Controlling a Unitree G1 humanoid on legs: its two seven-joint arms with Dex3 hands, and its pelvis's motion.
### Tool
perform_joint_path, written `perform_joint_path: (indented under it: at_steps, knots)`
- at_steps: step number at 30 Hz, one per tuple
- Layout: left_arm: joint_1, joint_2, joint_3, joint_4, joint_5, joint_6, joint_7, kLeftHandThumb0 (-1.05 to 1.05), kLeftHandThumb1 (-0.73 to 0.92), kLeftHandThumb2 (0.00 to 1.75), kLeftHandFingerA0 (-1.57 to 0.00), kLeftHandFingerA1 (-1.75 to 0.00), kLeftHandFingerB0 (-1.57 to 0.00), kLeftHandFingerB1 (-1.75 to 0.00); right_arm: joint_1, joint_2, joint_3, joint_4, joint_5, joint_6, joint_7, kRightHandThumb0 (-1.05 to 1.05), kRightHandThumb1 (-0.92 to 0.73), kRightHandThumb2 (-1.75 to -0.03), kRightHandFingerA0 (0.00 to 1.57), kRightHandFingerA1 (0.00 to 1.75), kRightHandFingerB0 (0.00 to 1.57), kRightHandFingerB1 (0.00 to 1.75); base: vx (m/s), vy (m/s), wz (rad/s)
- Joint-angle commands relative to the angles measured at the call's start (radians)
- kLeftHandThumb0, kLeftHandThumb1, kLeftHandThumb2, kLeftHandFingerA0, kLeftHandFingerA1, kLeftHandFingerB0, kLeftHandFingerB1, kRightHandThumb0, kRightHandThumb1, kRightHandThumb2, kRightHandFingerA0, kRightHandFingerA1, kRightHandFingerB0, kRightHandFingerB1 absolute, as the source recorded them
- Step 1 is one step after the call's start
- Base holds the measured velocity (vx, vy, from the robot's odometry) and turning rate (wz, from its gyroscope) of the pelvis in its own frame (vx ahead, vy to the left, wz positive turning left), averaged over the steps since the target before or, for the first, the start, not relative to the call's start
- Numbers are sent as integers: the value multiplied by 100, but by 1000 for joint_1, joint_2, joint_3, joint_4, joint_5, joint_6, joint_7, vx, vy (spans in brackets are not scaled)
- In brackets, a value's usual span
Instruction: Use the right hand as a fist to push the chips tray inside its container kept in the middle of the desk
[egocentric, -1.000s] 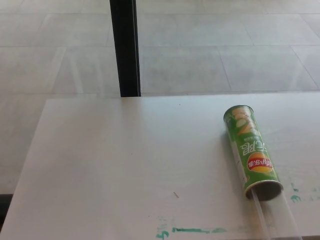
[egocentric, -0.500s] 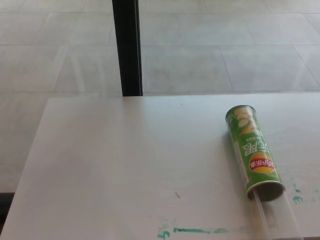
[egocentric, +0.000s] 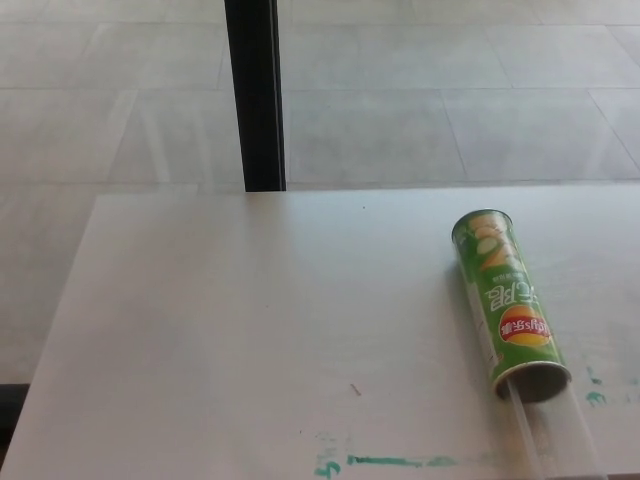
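Observation:
A green chips can (egocentric: 506, 302) lies on its side on the right part of the white desk (egocentric: 250, 330), its open mouth towards the near edge. A clear plastic tray (egocentric: 552, 438) sticks out of that mouth and runs to the bottom of the picture. Neither of my hands shows in the head view.
A black post (egocentric: 255, 95) stands behind the desk's far edge, over a pale tiled floor. Green marks (egocentric: 395, 461) streak the desk near its front edge, and more sit to the right of the can's mouth.
The whole picture has shifted a few pixels to the right since the earliest frame, so the camera has moved. The can and tray lie as before.

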Motion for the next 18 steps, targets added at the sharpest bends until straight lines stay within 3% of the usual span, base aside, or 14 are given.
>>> perform_joint_path:
  at_steps: [1,3,4,5,6,7,8,14,18]
  knots:
    - [18,13,-3,2,-9,-20,1,-67,78,63,-52,-52,-42,-41,178,14,165,-405,113,59,149,-55,-80,-64,76,70,53,46,0,0,0]
    - [14,11,-3,10,-7,-19,11,-66,77,63,-52,-49,-42,-40,273,-22,201,-473,139,68,218,-55,-81,-63,73,71,52,44,0,0,0]
    - [10,14,-5,10,-5,-12,13,-66,60,96,-46,-60,-36,-54,284,-20,217,-465,128,22,238,-55,-80,-64,76,71,53,45,0,0,0]
    - [9,14,-5,11,-6,-12,13,-66,60,96,-46,-60,-36,-54,287,-22,218,-469,130,24,235,-55,-80,-64,76,71,53,45,0,0,0]
    - [10,15,-5,10,-6,-12,8,-67,79,63,-50,-50,-41,-40,306,-35,222,-475,124,10,255,-55,-81,-64,75,71,52,45,0,0,0]
    - [14,18,-9,5,-4,-15,-3,-67,62,99,-42,-59,-34,-53,335,-45,228,-484,129,-7,280,-53,-81,-64,77,70,53,46,0,0,0]
    - [14,18,-2,4,-13,-11,-9,-66,77,63,-50,-52,-40,-41,354,-51,232,-488,119,-27,293,-50,-82,-64,78,68,53,44,0,0,0]
    - [22,16,-2,5,-11,-33,-5,-68,80,63,-51,-51,-38,-41,462,-89,262,-502,94,-107,372,-52,-80,-64,80,68,57,46,0,0,0]
    - [20,21,0,5,-14,-27,-8,-70,78,63,-49,-52,-39,-41,509,-148,267,-503,86,-74,422,-56,-81,-65,82,73,64,46,0,0,0]
